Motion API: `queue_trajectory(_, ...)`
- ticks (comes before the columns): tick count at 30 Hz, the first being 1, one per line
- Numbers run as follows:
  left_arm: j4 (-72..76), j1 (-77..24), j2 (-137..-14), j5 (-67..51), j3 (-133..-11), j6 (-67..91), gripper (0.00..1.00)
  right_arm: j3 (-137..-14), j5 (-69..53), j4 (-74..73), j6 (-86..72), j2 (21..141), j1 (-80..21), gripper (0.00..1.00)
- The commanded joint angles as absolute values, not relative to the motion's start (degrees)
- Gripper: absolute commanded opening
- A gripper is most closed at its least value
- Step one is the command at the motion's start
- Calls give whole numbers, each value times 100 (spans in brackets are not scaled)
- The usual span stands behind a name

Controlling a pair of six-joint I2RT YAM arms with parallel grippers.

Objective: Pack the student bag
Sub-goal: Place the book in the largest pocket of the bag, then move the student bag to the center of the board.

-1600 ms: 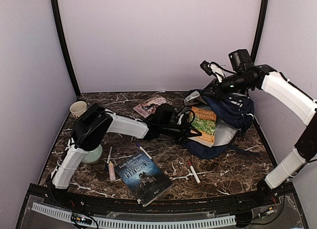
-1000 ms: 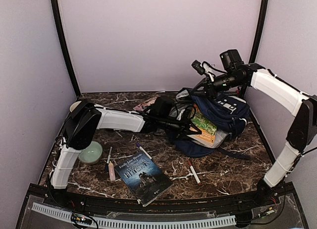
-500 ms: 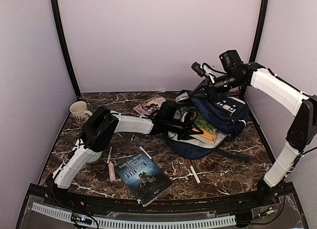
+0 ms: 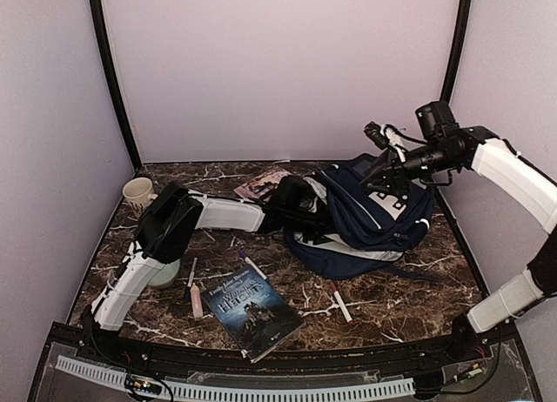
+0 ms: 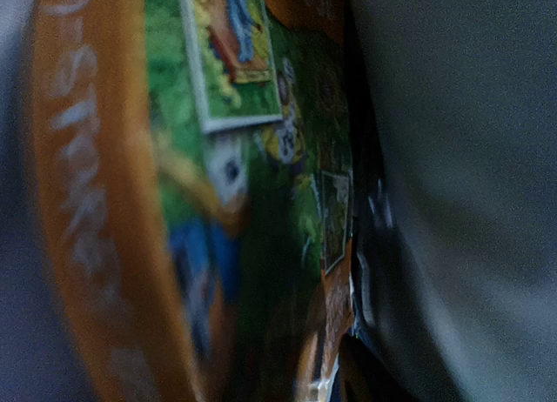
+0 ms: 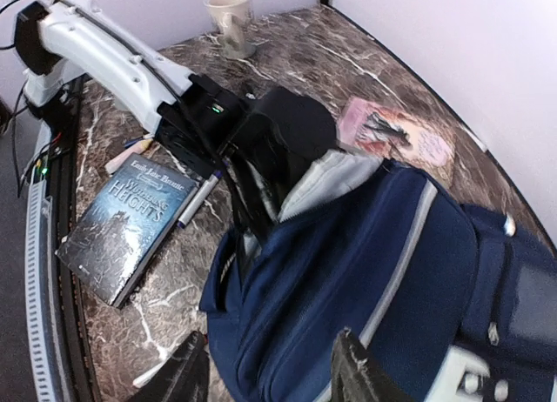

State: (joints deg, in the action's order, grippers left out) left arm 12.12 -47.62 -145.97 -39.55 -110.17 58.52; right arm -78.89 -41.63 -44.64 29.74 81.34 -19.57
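Observation:
The student bag (image 4: 374, 224), navy with thin white stripes, lies on the marble table right of centre, its flap fallen over the opening. My left arm's black wrist (image 4: 294, 202) pokes into that opening from the left, and its fingers are hidden inside. The left wrist view is filled by a blurred orange and green book cover (image 5: 252, 158) against the grey bag lining (image 5: 461, 158). My right gripper (image 4: 379, 174) hangs open just above the bag's upper right part. In the right wrist view its fingers (image 6: 187, 371) stand apart over the bag (image 6: 374, 271) with nothing between them.
A dark blue book (image 4: 252, 308) lies near the front edge, with markers (image 4: 252, 264) (image 4: 339, 302) and a glue stick (image 4: 197, 299) around it. A pink book (image 4: 263, 184) lies at the back, a mug (image 4: 137, 193) at the far left, and a green bowl (image 4: 165, 273) under the left arm.
My right gripper has opened, let go of the bag's top and drawn away to the right. The flap has dropped and now covers the green book. The left arm stays in the opening.

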Motion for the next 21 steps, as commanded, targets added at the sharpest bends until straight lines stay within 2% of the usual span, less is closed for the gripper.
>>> queue_trajectory(1, 1033, -4756, -13691, -3413, -10320, 5515, 54, -7178, -3283, -4077, 2500, 7074, -1429, 54)
queue_trajectory(6, 370, -4919, -13209, -3180, -9902, 4811, 57, -6255, -1968, -4127, 2198, 6670, -704, 67)
queue_trajectory(11, -132, -5047, -12598, -2458, -9426, 3931, 57, -5505, -664, -3879, 1893, 6585, -213, 92)
queue_trajectory(16, -573, -5131, -12213, -1628, -9207, 3090, 57, -5410, 196, -3828, 1833, 7060, 40, 91)
queue_trajectory(21, -340, -5165, -12098, -1629, -8905, 2942, 56, -5525, 137, -3553, 1758, 7632, 82, 86)
